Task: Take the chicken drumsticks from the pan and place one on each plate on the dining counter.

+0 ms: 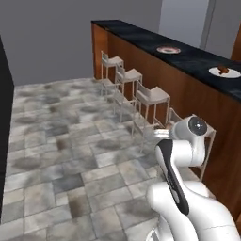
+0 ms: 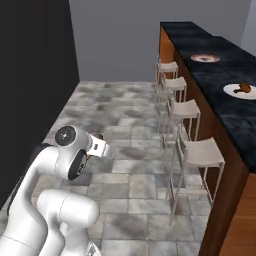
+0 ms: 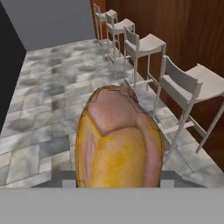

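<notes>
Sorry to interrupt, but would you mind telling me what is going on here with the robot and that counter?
The robot arm is carrying a golden-orange chicken drumstick in its gripper, held out over the tiled floor beside the row of stools. On the dining counter sit two plates: the nearer plate already has a darker drumstick on it, while the farther plate carries no drumstick yet. That farther plate looks like the likely destination.

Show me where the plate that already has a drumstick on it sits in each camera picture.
Left base view: loaded plate at the right edge, on the dining counter.
Right base view: loaded plate at the right edge, upper part.
Hand view: not in it.
Shared landmark: the bare plate, farther along the counter.
</notes>
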Robot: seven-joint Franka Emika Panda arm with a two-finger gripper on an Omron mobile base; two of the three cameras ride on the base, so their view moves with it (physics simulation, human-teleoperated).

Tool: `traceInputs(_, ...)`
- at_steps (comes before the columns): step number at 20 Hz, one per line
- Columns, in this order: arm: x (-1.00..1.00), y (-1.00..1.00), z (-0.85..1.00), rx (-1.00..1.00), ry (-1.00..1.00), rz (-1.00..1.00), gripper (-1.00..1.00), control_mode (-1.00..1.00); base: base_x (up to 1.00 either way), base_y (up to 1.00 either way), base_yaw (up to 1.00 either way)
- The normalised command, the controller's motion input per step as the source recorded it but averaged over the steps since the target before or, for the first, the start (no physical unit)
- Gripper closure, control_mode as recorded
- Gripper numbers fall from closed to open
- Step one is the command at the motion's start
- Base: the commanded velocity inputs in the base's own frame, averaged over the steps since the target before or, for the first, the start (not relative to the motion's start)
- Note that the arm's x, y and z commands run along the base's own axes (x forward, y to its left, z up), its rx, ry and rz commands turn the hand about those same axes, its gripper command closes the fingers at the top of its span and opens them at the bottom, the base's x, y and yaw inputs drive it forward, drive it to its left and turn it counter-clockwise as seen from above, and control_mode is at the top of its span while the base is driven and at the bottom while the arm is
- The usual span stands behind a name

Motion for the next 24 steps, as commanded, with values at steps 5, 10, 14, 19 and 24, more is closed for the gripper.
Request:
traceInputs(5, 0.00, 0.00, 0.00, 0.00, 0.00, 0.00, 1.00, 1.00, 0.84, 0.62, -0.43)
traceInputs(10, 0.00, 0.00, 0.00, 0.00, 0.00, 0.00, 1.00, 1.00, 0.67, 0.78, -0.31)
traceInputs(14, 0.00, 0.00, 0.00, 0.00, 0.00, 0.00, 1.00, 1.00, 0.63, 0.82, -0.28)
traceInputs(19, 0.00, 0.00, 0.00, 0.00, 0.00, 0.00, 1.00, 1.00, 0.58, 0.91, -0.19)
traceInputs(24, 0.00, 0.00, 0.00, 0.00, 0.00, 0.00, 1.00, 1.00, 0.72, 0.62, -0.49)
